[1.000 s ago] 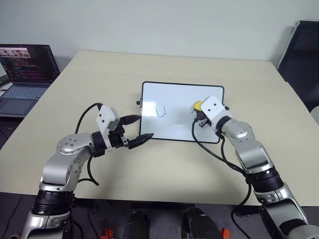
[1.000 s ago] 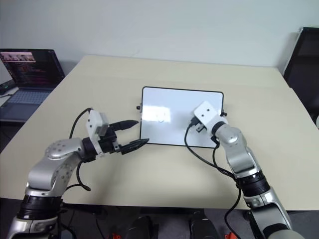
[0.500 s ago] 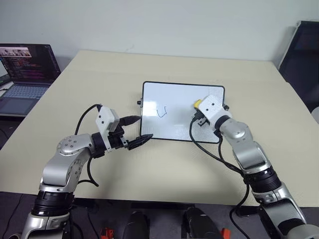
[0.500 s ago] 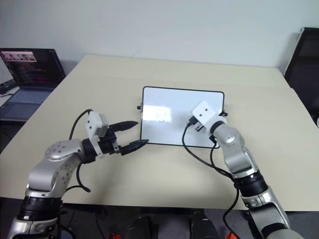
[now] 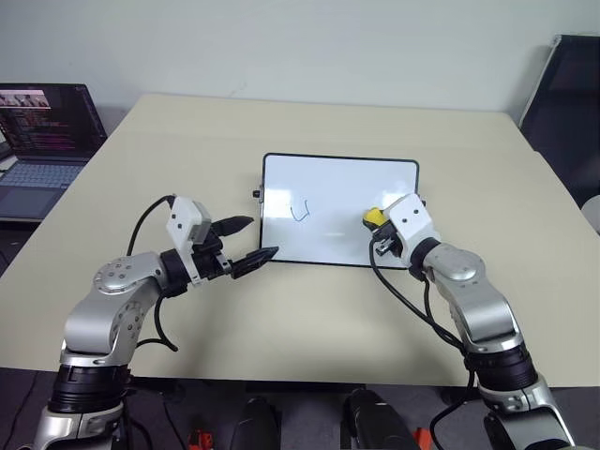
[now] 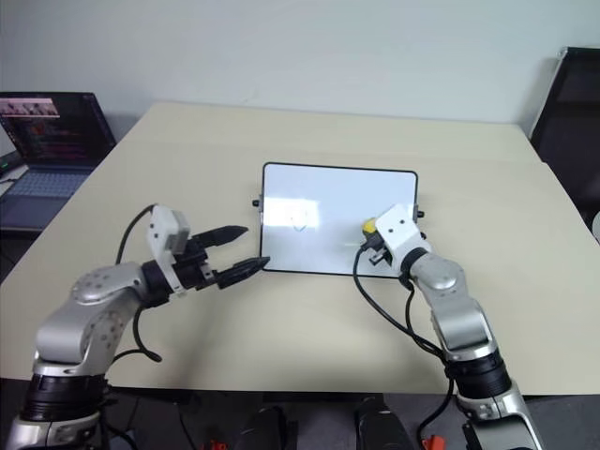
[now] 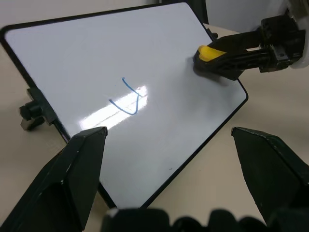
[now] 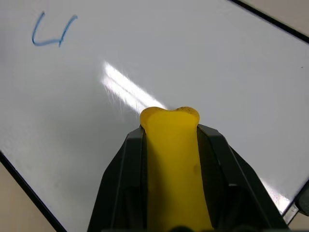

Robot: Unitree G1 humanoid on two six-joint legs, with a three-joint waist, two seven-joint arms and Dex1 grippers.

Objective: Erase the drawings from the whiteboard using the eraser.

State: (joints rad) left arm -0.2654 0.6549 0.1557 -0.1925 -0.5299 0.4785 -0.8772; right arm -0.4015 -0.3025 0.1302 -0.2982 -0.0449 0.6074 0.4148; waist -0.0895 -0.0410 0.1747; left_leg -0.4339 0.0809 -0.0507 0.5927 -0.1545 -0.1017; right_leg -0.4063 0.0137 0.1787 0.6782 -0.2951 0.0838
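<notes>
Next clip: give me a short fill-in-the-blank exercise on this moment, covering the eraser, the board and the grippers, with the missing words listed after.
1. The right gripper is shut on the yellow ____.
2. One ____ squiggle shows on the whiteboard.
3. The left gripper, near the board's short side, has its fingers ____ and holds nothing.
4. At the table's far left corner stands an open ____.

Missing words: eraser; blue; open; laptop
</notes>
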